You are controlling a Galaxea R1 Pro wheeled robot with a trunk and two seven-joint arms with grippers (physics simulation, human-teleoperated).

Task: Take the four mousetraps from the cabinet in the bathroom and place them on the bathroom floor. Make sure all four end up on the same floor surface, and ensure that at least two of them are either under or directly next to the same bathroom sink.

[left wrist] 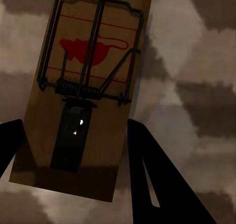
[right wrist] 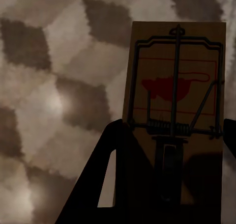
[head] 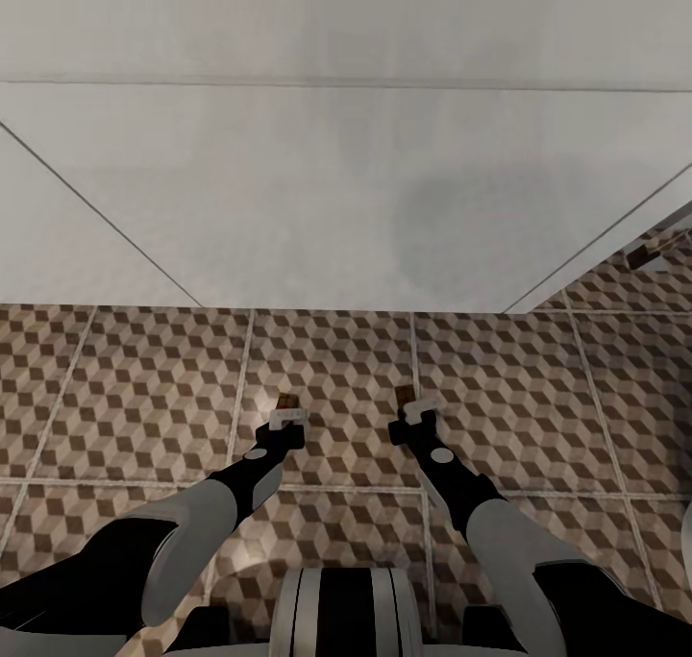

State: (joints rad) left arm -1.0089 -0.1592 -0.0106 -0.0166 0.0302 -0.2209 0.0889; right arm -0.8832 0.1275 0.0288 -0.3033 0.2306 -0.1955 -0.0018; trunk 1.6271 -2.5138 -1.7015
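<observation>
Two mousetraps are held over the cube-patterned bathroom floor (head: 144,378). My left gripper (head: 286,417) is shut on one mousetrap (head: 286,403), a brown board with a wire bar and a red mouse print (left wrist: 83,86), its dark fingers (left wrist: 147,175) flanking the board's end. My right gripper (head: 416,409) is shut on the other mousetrap (head: 405,394), which sticks out past its fingers (right wrist: 115,175) as the same kind of board (right wrist: 174,96). Both traps point toward a large white surface (head: 346,206); I cannot tell whether it is the sink. The cabinet is out of view.
The white surface meets the tiles just beyond the grippers and ends at a corner on the right (head: 505,309), where the floor runs on. A small brown and grey object (head: 654,249) lies far right, too small to identify. Open tiles spread left and right.
</observation>
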